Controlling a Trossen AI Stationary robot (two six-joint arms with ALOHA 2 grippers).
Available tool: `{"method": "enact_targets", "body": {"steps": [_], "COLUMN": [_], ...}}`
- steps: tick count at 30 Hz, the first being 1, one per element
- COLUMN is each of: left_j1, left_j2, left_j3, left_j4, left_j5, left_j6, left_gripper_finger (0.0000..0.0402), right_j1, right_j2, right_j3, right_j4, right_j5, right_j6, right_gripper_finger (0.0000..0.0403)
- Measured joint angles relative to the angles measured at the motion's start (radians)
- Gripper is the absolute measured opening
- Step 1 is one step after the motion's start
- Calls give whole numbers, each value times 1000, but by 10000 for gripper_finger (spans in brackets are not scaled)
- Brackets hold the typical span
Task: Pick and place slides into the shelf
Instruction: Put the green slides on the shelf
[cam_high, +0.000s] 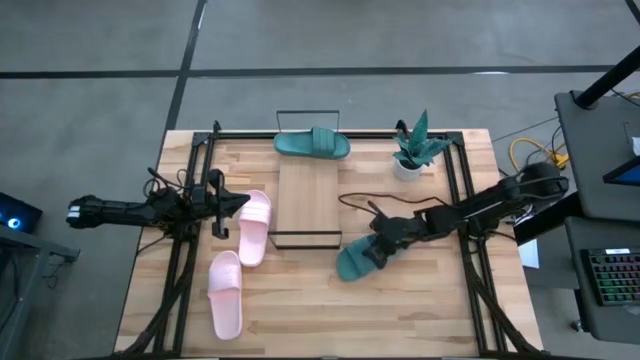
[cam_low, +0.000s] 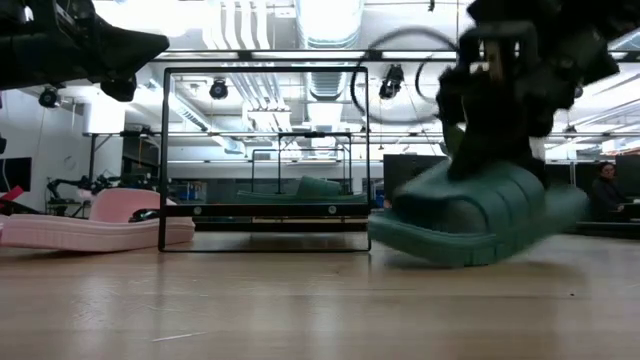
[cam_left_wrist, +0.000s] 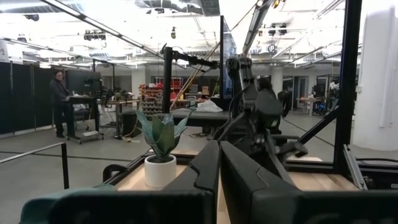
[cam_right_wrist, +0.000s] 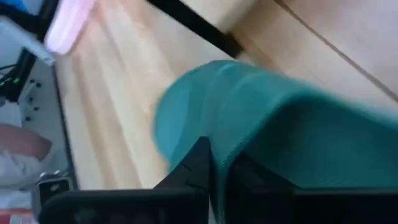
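High view, near to far: one pink slide (cam_high: 226, 294) lies flat on the worktop (cam_high: 400, 310) at the near left. A second pink slide (cam_high: 254, 227) lies beyond it, just beside the left near corner of the shelf (cam_high: 310, 195). The right hand (cam_high: 378, 246) is closed on the strap of a teal slide (cam_high: 356, 262), right of the shelf's near end; the low view shows this slide tilted, with one end off the worktop. The left hand (cam_high: 222, 201) is closed and empty, above the worktop's left side near the second pink slide. Another teal slide (cam_high: 312, 144) rests on the shelf board, at its far end. A potted plant (cam_high: 415, 148) stands at the far right.
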Motion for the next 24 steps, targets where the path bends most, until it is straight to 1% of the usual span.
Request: {"method": "enact_targets", "body": {"steps": [2,4,9,13,16,19,22,24], "left_j1": [0,0,0,0,0,0,0,0], "left_j2": [0,-2,-2,-2,-2,-1,-1,-2], "left_j3": [0,0,0,0,0,0,0,0], "left_j4": [5,1,2,3,3,2,2,3], "left_j5": [0,0,0,0,0,0,0,0], "left_j6": [0,0,0,0,0,0,0,0], "left_gripper_finger": [0,0,0,0,0,0,0,0], "right_j1": [0,5,45,96,142,176,191,191], "right_j2": [-43,-86,-185,-222,-226,-212,-197,-189], "right_j3": [25,59,183,287,357,403,432,443], "right_j4": [-57,-149,-411,-562,-618,-628,-629,-629], "right_j5": [20,65,243,414,568,703,809,849], "right_j6": [-24,-55,-123,-208,-286,-388,-439,-480], "right_gripper_finger": [12,12,12,12,12,12,12,12]}}
